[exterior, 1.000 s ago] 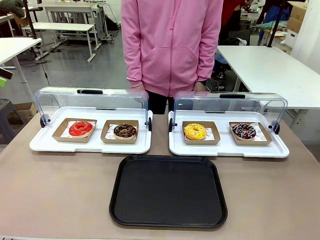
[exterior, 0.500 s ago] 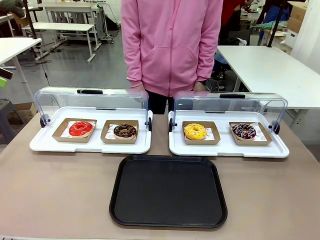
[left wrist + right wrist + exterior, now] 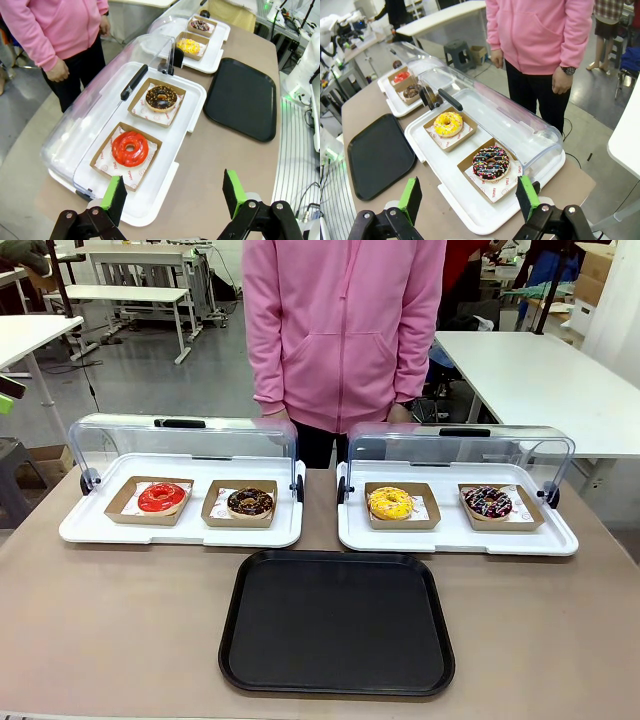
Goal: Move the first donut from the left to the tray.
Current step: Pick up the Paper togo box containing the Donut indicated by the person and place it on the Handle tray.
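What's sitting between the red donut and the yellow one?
In the front view, a chocolate donut lies between the red donut and the yellow donut.

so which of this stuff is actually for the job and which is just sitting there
For the job: red donut, black tray.

Just sitting there: chocolate donut, yellow donut, sprinkled donut, left white tray, right white tray.

Glossy red-glazed donut, brown cardboard box, matt black plastic tray, clear plastic lids
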Motion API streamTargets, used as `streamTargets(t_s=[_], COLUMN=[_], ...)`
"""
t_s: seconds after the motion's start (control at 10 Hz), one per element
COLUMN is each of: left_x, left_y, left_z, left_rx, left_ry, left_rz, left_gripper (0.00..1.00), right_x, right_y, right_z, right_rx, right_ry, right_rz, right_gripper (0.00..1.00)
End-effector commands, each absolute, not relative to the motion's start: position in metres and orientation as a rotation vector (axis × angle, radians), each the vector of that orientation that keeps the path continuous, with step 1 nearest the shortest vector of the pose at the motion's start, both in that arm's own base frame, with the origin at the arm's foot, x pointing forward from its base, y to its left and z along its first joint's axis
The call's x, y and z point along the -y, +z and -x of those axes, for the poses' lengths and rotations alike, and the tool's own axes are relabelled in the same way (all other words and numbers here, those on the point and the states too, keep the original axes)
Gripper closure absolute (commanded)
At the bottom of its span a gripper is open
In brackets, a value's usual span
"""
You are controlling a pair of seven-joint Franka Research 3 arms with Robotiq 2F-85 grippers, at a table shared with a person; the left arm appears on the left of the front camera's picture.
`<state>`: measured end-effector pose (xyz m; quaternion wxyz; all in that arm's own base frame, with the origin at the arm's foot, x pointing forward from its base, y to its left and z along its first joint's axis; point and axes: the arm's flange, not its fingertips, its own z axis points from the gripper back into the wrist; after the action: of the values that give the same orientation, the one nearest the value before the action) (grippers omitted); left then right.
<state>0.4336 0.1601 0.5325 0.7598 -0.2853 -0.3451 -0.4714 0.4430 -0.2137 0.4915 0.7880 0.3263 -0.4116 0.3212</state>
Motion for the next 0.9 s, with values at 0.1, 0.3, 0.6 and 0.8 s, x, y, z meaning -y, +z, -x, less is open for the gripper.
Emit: streamTargets(t_s=[0.1, 0.3, 0.6, 0.8], left_x=[-0.1596, -0.1596, -0.1596, -0.1596], left_y=[0.5347, 0.5347, 0.5347, 0.5347], left_z=[-0.4328, -0.4328, -0.4328, -0.4328], left_rx=[0.759, 0.759, 0.759, 0.759], left_ry=[-1.033, -1.033, -1.033, -1.033], left_rz=[0.622, 0.622, 0.622, 0.622], left_gripper=[0.00, 0.00, 0.00, 0.00], right_x=[0.2127, 0.2127, 0.2127, 0.2127], right_y=[0.4949, 0.4949, 0.4949, 0.4949], right_z=[-0.4406, -0.4406, -0.4406, -0.4406], right_rx=[0.895, 0.895, 0.895, 0.895], right_ry=[0.697, 0.697, 0.697, 0.697], right_rz=[-0.708, -0.708, -0.708, -0.708], right_gripper=[0.00, 0.00, 0.00, 0.00])
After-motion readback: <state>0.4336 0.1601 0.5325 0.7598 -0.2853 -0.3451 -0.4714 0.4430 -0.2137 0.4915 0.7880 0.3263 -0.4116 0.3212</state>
